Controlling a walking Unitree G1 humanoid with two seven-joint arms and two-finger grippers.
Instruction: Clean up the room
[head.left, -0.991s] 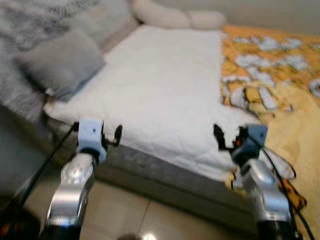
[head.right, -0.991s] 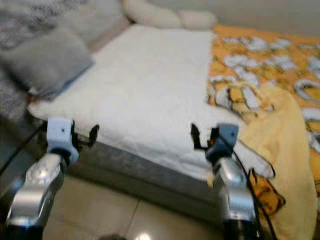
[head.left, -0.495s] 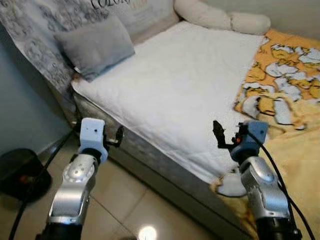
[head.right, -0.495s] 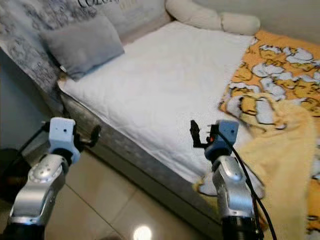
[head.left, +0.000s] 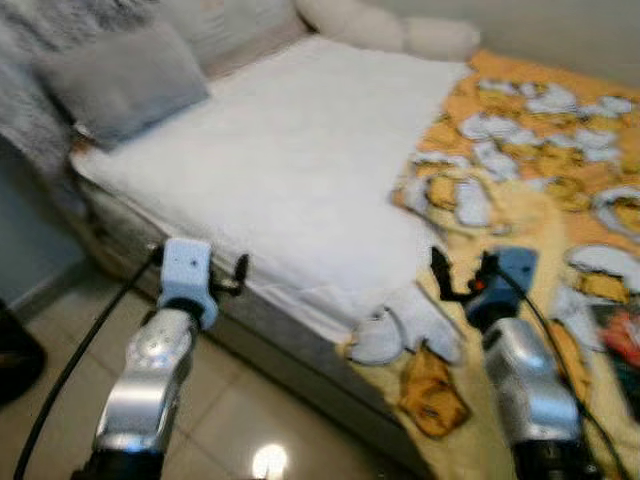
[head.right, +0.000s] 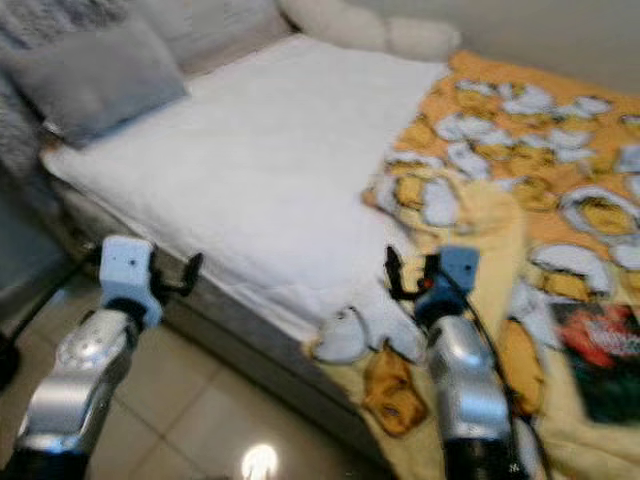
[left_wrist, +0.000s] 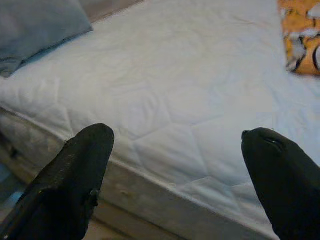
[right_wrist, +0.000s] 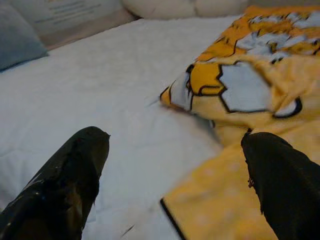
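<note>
A bed with a white quilted cover (head.left: 290, 160) lies before me. An orange and yellow cartoon-print blanket (head.left: 530, 190) is rumpled over its right side and spills over the near edge (head.right: 390, 385). My left gripper (head.left: 225, 278) hovers open at the bed's near edge; in its wrist view the open gripper (left_wrist: 175, 145) faces bare white quilt. My right gripper (head.left: 462, 272) hangs open above the blanket's hanging fold; its wrist view shows the gripper (right_wrist: 175, 145) over the seam between quilt and blanket (right_wrist: 235, 90). Both hold nothing.
A grey pillow (head.left: 120, 80) rests at the bed's far left, and a long cream pillow (head.left: 390, 30) lies along the far end. A red and dark item (head.right: 600, 360) sits on the blanket at the right. Beige floor tiles (head.left: 250, 420) run along the bed.
The camera has swung to the right and the picture is blurred; more of the blanket and its hanging edge shows. Both grippers stay open in the same raised pose.
</note>
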